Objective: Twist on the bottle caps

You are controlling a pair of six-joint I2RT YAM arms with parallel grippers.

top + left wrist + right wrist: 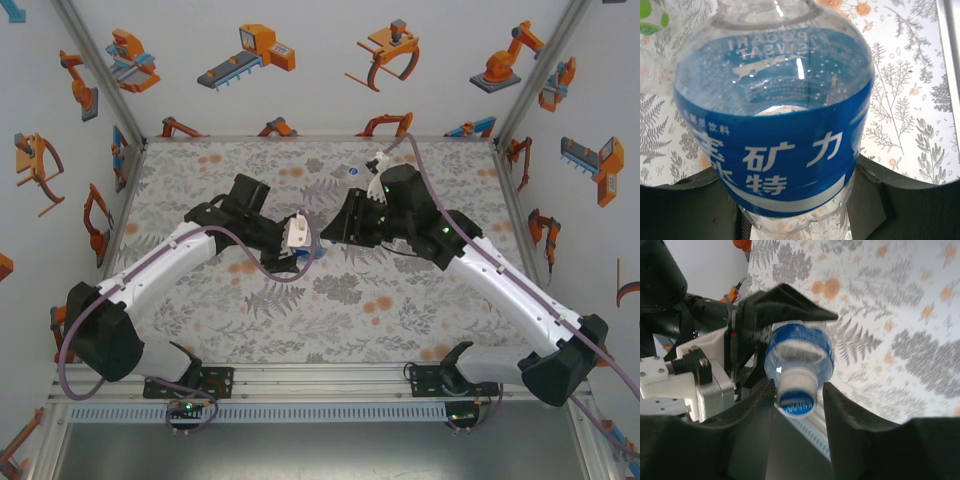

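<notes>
Left claw (790, 200) clamped on blue-label bottle (775, 150) mid-body | white cap (796, 382) on its neck, between slightly parted jaws of right claw (799, 387) | bottle probably light, thin-walled, squashy; cap small, stiff: pinch its rim

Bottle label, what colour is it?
The label is blue with white characters, clearest in the left wrist view.

- Tabletop (300, 320): pale surface printed with grey ferns and orange blossoms.
- Near its far edge lies a small blue-and-white item (352, 172), too small to identify.
- Green-marked clear bottle (650, 22) nearby, its footing hidden.
</notes>
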